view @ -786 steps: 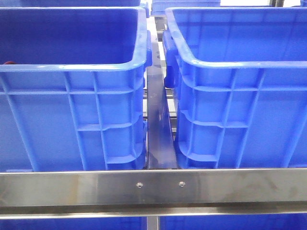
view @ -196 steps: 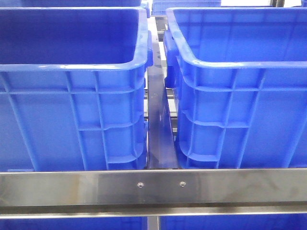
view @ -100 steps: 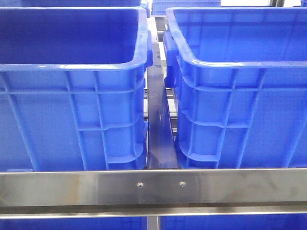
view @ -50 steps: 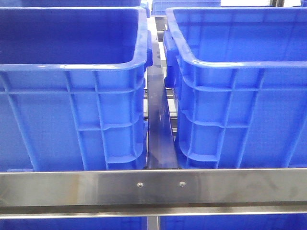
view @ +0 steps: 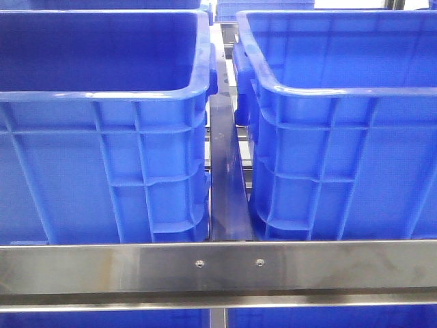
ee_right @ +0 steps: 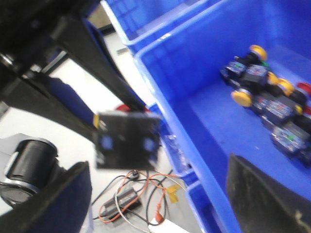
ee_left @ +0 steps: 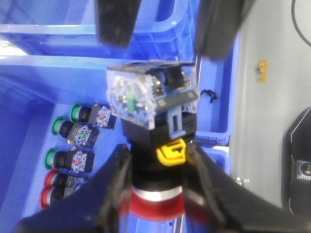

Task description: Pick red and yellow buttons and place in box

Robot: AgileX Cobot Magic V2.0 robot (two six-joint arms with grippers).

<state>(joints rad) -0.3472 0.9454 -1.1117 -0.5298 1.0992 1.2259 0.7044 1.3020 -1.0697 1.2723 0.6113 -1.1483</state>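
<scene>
My left gripper [ee_left: 158, 194] is shut on a red button [ee_left: 156, 208]; its black body and clear contact block [ee_left: 146, 97] stick out past the fingers. It hangs above a blue box [ee_left: 29, 82] that holds several green buttons [ee_left: 77, 112] and red buttons [ee_left: 51, 194]. My right gripper [ee_right: 155, 194] is open and holds nothing. Beside it, a blue box [ee_right: 194, 63] holds yellow buttons [ee_right: 241, 96] and a red one [ee_right: 303, 88]. The front view shows neither gripper and no buttons.
Two tall blue boxes [view: 102, 102] [view: 341, 96] stand side by side behind a steel rail [view: 218, 263], with a narrow gap between them. In the right wrist view the other arm [ee_right: 63, 58] is blurred, and cables [ee_right: 136, 199] lie on the grey floor below.
The front view looks the same over the last two seconds. A small dark red shape at the left box's far-left rim 7.9 s ago no longer shows.
</scene>
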